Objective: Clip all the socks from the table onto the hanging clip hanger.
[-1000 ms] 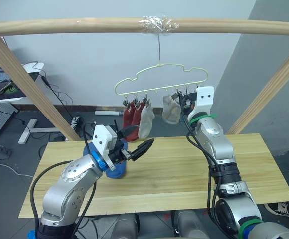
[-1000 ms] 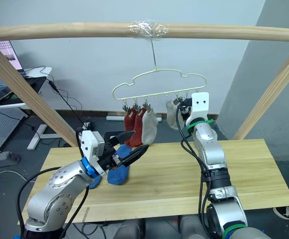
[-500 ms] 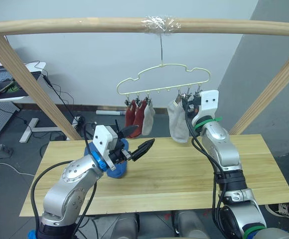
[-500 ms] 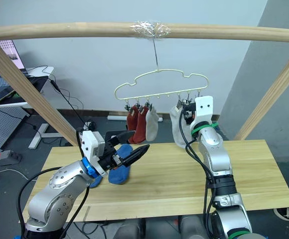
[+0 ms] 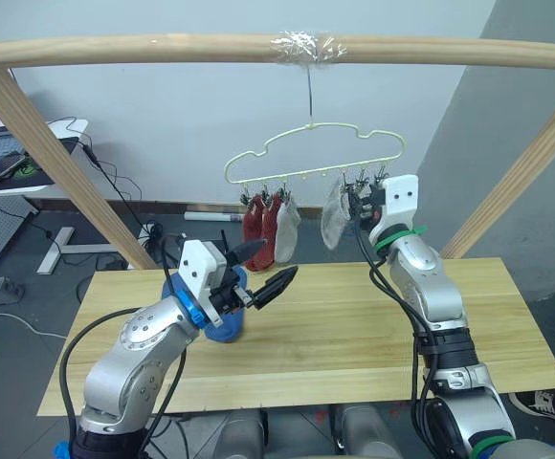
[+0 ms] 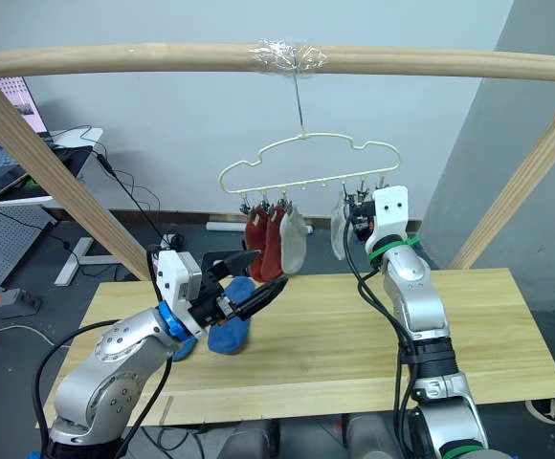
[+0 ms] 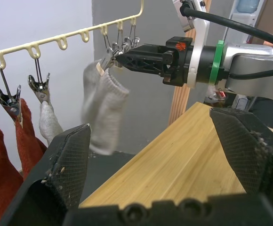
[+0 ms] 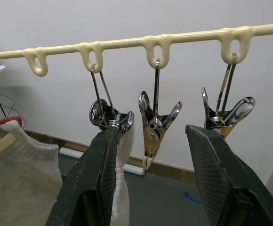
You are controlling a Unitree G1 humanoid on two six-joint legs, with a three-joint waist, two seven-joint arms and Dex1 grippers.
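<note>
Right gripper (image 8: 148, 155) part open at hanger (image 5: 308, 153) clips, grey sock (image 5: 333, 215) beside. Left gripper (image 5: 258, 273) wide, mid-frame; blue socks (image 5: 222, 325) below on table (image 5: 354, 325).

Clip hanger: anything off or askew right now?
The clip hanger hangs about level. The second grey sock swings tilted off vertical beside the open right gripper, blurred in the left wrist view. Two red socks and a grey one crowd together at the left clips. Blue socks remain on the table.
</note>
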